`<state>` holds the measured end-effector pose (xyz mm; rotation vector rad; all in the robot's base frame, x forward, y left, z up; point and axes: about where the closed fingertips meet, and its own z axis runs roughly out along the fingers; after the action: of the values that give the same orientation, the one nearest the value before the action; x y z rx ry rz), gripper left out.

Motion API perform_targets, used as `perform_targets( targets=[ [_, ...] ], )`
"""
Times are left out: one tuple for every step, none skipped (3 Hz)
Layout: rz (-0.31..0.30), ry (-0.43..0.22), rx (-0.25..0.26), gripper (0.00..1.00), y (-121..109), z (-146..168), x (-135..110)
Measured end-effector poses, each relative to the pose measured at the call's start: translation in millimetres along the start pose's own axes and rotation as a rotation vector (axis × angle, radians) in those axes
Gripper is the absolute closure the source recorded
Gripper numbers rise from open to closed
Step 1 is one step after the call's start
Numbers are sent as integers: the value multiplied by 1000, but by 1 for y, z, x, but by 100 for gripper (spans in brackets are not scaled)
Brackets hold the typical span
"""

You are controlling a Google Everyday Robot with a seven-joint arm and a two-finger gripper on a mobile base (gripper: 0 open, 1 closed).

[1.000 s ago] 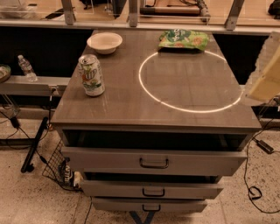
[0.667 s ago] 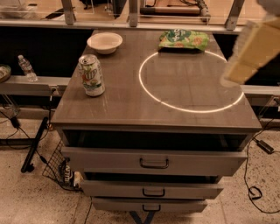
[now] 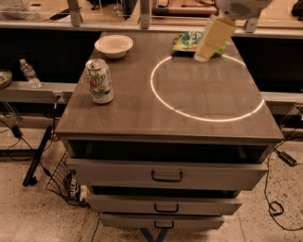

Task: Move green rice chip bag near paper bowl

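Note:
The green rice chip bag [image 3: 187, 41] lies flat at the back of the table top, right of the middle. The paper bowl [image 3: 113, 45] sits at the back left of the table, about a bag's width to the left of the bag. My gripper [image 3: 203, 54] hangs down from the white arm [image 3: 239, 6] at the top right. It is pale yellow, tilted, and sits over the right part of the bag, hiding that part. Whether it touches the bag cannot be told.
A green-and-white soda can [image 3: 100, 81] stands near the table's left edge. A bright ring of light [image 3: 163, 101] lies on the table top [image 3: 142, 113]. The top drawer [image 3: 165, 174] is pulled out in front. A water bottle [image 3: 29, 73] stands on the left ledge.
The gripper has moved from beyond the table's right edge leftward and toward the back, ending over the chip bag. The bag, bowl and can have not moved.

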<state>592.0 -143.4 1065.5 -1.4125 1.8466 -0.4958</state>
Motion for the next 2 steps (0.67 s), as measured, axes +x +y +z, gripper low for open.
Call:
perform_targets(
  targets=[
    [5, -19, 40, 0, -12, 16, -4],
    [5, -18, 37, 0, -12, 15, -4]
  ],
)
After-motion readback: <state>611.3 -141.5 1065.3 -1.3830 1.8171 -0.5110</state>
